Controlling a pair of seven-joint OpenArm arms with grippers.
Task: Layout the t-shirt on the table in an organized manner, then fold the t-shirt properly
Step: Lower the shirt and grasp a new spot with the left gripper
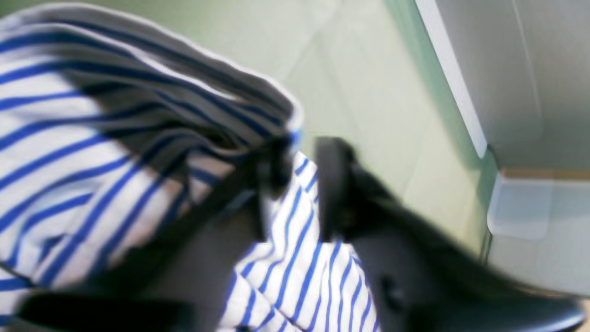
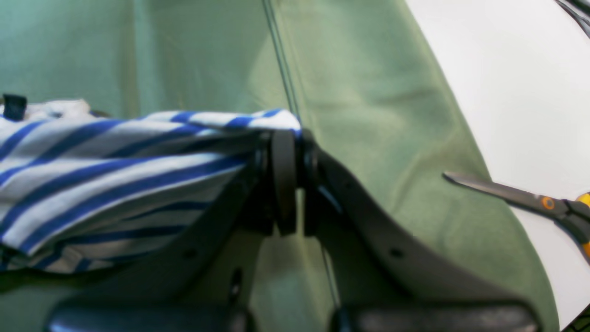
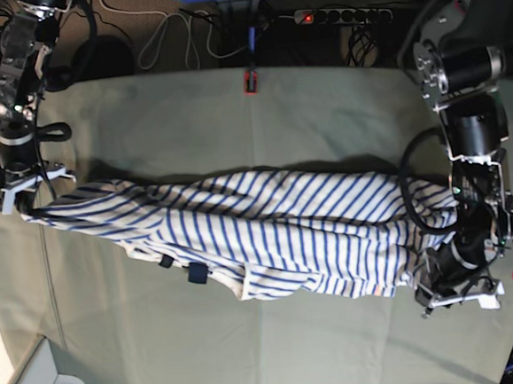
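Observation:
The t-shirt [image 3: 267,218], white with blue stripes, is stretched left to right across the table [image 3: 251,344], its lower edge sagging in folds. In the base view my right gripper [image 3: 31,210] holds its left end and my left gripper [image 3: 432,272] is letting go of its right end. In the right wrist view the gripper [image 2: 295,152] is shut on a striped edge [image 2: 115,175]. In the left wrist view, which is blurred, the gripper [image 1: 299,180] is letting go of the shirt [image 1: 83,152] over the table [image 1: 368,92]. A dark blue tag [image 2: 14,106] shows on the cloth.
A red clamp [image 3: 250,81] sits at the table's far edge, with a power strip [image 3: 340,14] and cables behind it. Scissors [image 2: 530,198] lie on the white surface beside the table's edge. A pale box [image 1: 530,207] stands beyond the table's edge in the left wrist view.

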